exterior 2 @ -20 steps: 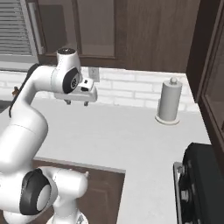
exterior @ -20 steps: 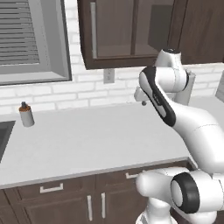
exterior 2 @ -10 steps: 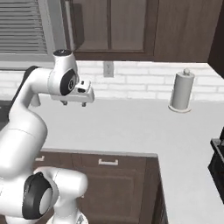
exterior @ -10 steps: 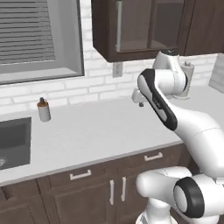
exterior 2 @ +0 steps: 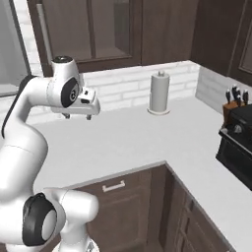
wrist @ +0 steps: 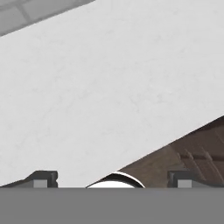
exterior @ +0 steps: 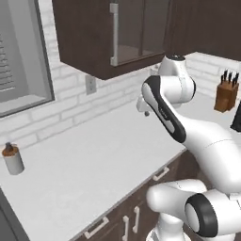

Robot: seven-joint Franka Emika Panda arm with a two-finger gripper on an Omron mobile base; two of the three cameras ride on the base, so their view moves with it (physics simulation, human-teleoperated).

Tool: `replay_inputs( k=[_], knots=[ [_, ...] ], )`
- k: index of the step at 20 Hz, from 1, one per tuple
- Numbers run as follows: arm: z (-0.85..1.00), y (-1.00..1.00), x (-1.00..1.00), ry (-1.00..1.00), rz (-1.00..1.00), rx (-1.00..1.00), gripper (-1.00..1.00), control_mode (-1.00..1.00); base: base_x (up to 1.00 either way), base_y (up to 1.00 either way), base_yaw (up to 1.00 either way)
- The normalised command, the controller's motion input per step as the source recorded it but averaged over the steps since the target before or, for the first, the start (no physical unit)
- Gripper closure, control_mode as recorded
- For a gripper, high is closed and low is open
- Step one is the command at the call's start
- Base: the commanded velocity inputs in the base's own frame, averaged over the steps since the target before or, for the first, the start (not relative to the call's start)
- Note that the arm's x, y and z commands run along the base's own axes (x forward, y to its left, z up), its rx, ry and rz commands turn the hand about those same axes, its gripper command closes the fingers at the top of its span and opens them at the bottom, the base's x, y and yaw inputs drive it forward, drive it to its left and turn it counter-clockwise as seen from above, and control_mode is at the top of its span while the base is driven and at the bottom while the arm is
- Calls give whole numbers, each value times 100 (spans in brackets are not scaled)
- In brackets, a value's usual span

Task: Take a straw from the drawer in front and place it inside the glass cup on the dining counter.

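The white jointed arm rises from the base and bends forward, holding the gripper (exterior 2: 77, 116) level above the smooth white tabletop (exterior 2: 128, 140), pointing down. Its two dark fingertips (wrist: 43, 179) stand wide apart with nothing between them. None of the straw, glass cup or dining counter can be made out here. A matte white cylindrical paper-towel roll (exterior 2: 159, 93) stands upright by the pale brick wall. A brown wooden knife block (exterior: 226, 96) sits far right. A small capped bottle (exterior: 12, 159) stands at left.
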Motion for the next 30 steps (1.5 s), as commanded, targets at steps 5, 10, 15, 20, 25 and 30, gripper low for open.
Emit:
replay_inputs(
  k=[5, 10, 15, 20, 25, 30],
  knots=[
    [0, 0, 0, 0, 0, 0, -100, 100, 6, 74, -66],
    [0, 0, 0, 0, 0, 0, -100, 100, -40, 65, -58],
    [0, 0, 0, 0, 0, 0, -100, 100, -17, 65, -50],
    [0, 11, 0, 0, -8, 1, -100, -100, -3, 60, -35],
    [-4, -43, -16, -8, -27, 19, -100, -100, 0, 0, 0],
    [-30, -100, -26, -15, -12, 32, -100, -100, 0, 0, 0]
  ],
)
